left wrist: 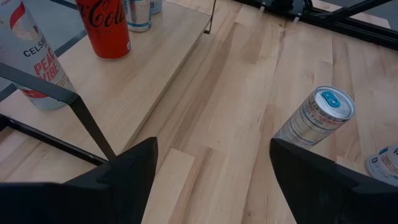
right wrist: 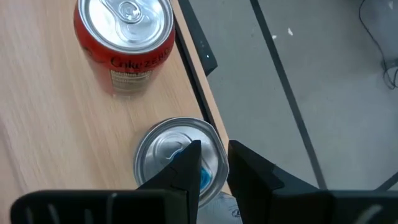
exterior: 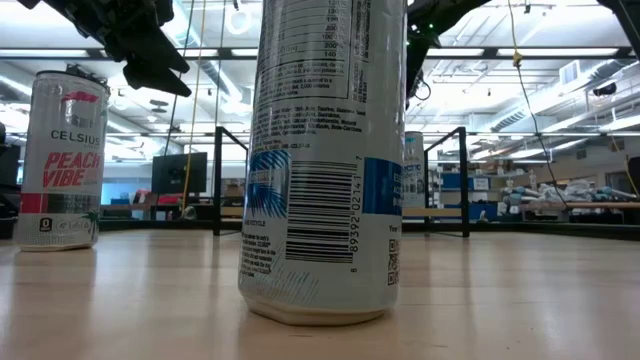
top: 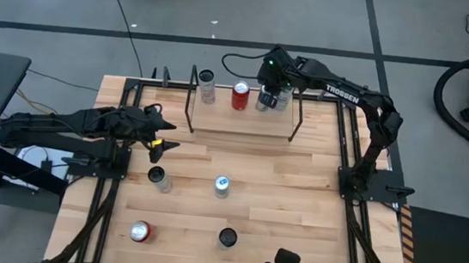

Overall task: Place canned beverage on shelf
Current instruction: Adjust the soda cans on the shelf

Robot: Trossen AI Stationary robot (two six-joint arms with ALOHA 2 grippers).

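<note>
The shelf (top: 240, 119), a light-wood board in a black rod frame, stands at the table's far side. On it stand a white can (top: 207, 87), a red cola can (top: 240, 96) (right wrist: 124, 43) and a silver can with a blue tab (right wrist: 177, 158) (top: 265, 100) near the board's far right edge. My right gripper (right wrist: 211, 168) is slightly open and slants down over that silver can's top. My left gripper (left wrist: 211, 180) hangs open over the table's left part, in front of the shelf, with nothing between its fingers. My right gripper's slightly parted fingers (right wrist: 186, 171) slant down from above over the silver can's top (right wrist: 161, 146). Whether they touch it I cannot tell. The can stands upright on the shelf board.
Loose cans stand on the table in front of the shelf: a silver one (top: 157, 177), a blue-topped one (top: 222, 185) (left wrist: 317, 115), a red one (top: 139, 231) and a black one (top: 227, 236). The shelf's black posts (top: 192, 97) rise at its corners. Bare wood lies right of the cans.
</note>
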